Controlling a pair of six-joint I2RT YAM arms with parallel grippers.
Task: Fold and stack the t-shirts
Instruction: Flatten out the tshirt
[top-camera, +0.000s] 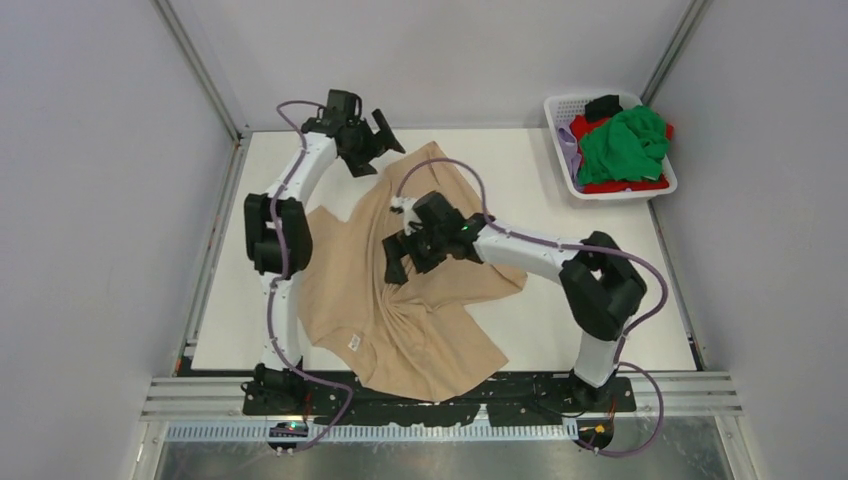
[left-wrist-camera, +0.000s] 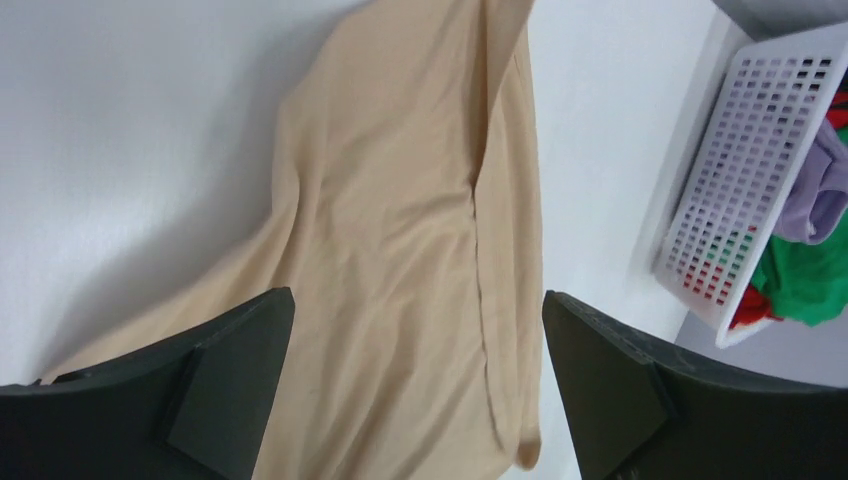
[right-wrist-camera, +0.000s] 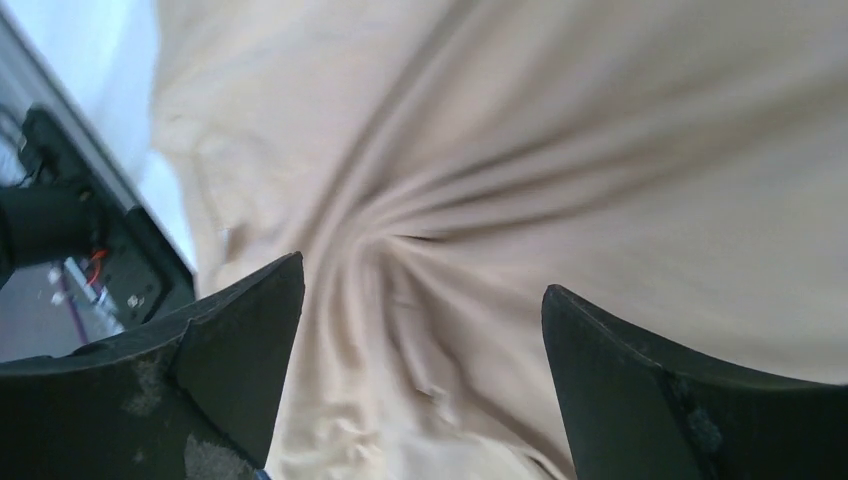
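The beige t-shirt (top-camera: 400, 310) lies rumpled at the centre of your top view, its bottom edge spilling over the surface's (top-camera: 570, 300) near edge, with bare room to its right. The left claw (top-camera: 378, 147) and right claw (top-camera: 398, 258) both gape, released. The shirt's white tag (top-camera: 352, 342) is unreadable. Your right wrist view and top view show creases radiating from one point.

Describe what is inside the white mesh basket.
A green t-shirt lies on top of red cloth, with lilac cloth at the basket's left wall and a black piece at the back. Anything lower is covered.
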